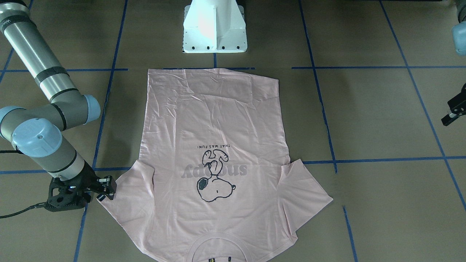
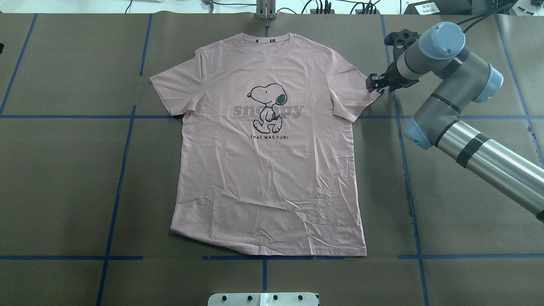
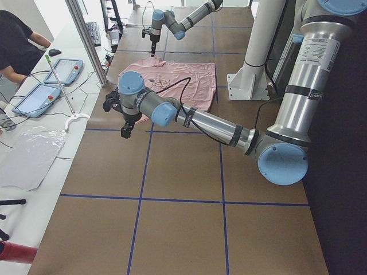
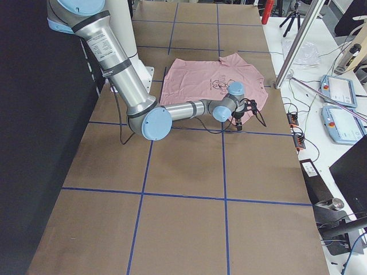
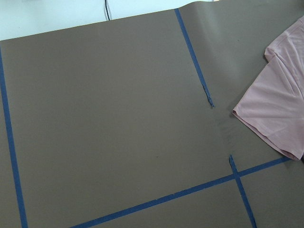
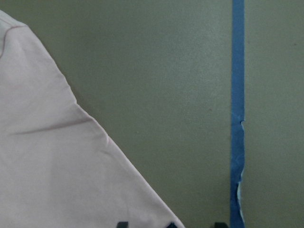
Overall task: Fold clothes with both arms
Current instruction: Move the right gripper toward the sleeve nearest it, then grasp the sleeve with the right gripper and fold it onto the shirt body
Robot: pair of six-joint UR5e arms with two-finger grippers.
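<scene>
Found the pale pink T-shirt [image 2: 272, 178] spread flat, print up, mid-table, saw the right gripper [image 2: 374, 85] low at one sleeve hem, fingers apart, spotted the left gripper [image 1: 449, 116] well clear, could not tell its state.

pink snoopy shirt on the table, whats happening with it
The pink Snoopy T-shirt lies flat and unfolded, print up, on the taped brown table. The right arm's tool sits at the tip of one sleeve; it has not gripped yet. The left arm's tool hangs above bare table, well away from the shirt.
</scene>
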